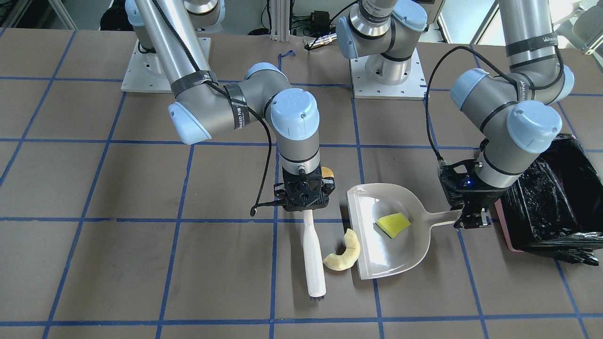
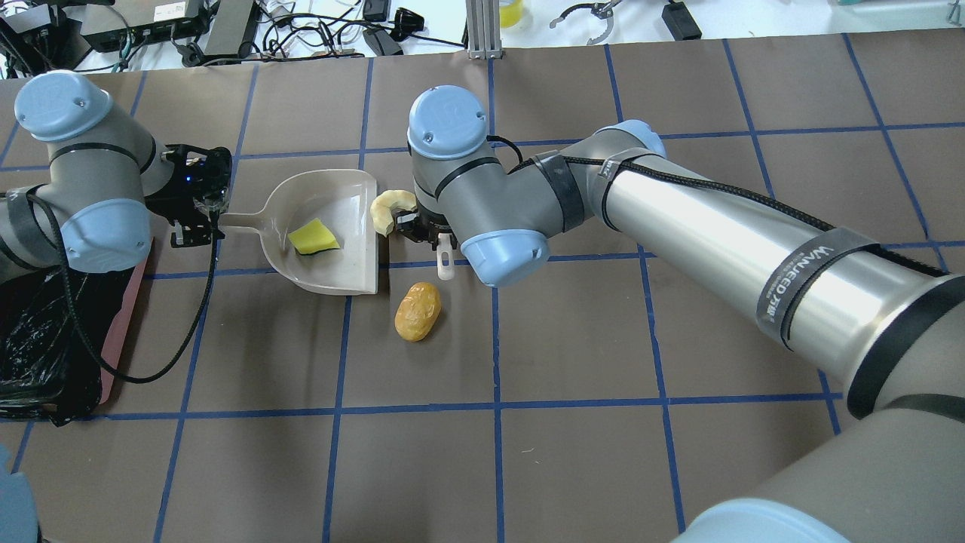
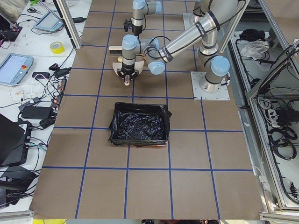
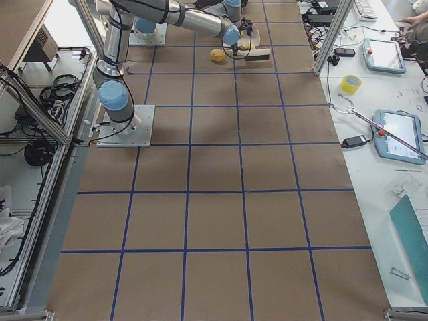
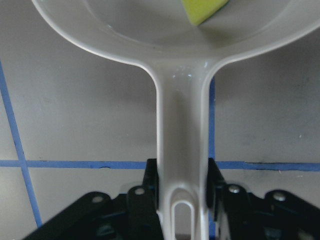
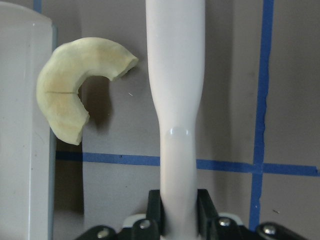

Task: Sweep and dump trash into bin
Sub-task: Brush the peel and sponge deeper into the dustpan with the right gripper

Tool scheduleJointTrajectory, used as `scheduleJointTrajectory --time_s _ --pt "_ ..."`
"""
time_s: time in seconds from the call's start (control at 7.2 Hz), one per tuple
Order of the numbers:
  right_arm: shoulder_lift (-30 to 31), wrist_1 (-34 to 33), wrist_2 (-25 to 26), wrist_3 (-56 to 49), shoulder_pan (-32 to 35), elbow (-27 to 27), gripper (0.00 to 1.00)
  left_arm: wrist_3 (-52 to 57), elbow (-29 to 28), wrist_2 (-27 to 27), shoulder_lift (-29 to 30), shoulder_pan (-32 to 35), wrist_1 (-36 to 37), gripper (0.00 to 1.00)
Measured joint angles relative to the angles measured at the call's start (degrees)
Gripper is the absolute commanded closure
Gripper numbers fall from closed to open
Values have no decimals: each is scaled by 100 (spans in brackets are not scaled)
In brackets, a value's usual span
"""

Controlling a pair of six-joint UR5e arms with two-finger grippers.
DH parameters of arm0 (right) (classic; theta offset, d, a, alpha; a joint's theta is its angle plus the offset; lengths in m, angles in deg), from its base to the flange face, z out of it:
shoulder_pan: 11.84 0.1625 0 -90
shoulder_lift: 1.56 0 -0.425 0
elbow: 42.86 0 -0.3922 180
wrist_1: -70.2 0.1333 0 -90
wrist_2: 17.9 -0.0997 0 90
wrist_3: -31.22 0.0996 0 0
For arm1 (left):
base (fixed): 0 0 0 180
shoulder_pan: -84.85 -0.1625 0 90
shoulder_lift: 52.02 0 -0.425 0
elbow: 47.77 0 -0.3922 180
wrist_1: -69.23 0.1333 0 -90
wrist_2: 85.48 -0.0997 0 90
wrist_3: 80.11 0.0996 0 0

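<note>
- Two tools are in grasp. Your left gripper (image 5: 182,186) is clenched on the end of the white dustpan (image 1: 386,256) handle, a finger pressed to each side.
- Your right gripper (image 6: 179,206) is clamped round the handle of the white brush (image 1: 313,256), which has its handle raised off the tabletop (image 1: 141,188) and points straight out ahead of it, bristles at the far tip.
- The yellow sponge piece (image 1: 393,225) sits inside the pan, ahead of the left gripper (green side underneath, only its edge showing).
- The cream crescent slice (image 1: 343,252) lies ahead of the right gripper, between the brush and the pan's open lip, close against that lip.
- The golden-brown lump (image 2: 418,311) rests on the tabletop just behind the right gripper, toward the robot's base and apart from the pan.
- The bin (image 1: 546,207), lined with a black bag, stands just beside the left gripper, on the side away from the pan.
</note>
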Motion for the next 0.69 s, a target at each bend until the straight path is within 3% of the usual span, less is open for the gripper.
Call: scheduleJointTrajectory --time_s 0.42,0.69 --pt "-236 -291 -141 239 16 137 100 -212 -266 164 380 51 64 100" --pt "-324 -507 -595 862 61 249 100 -237 -417 97 515 183 97 100"
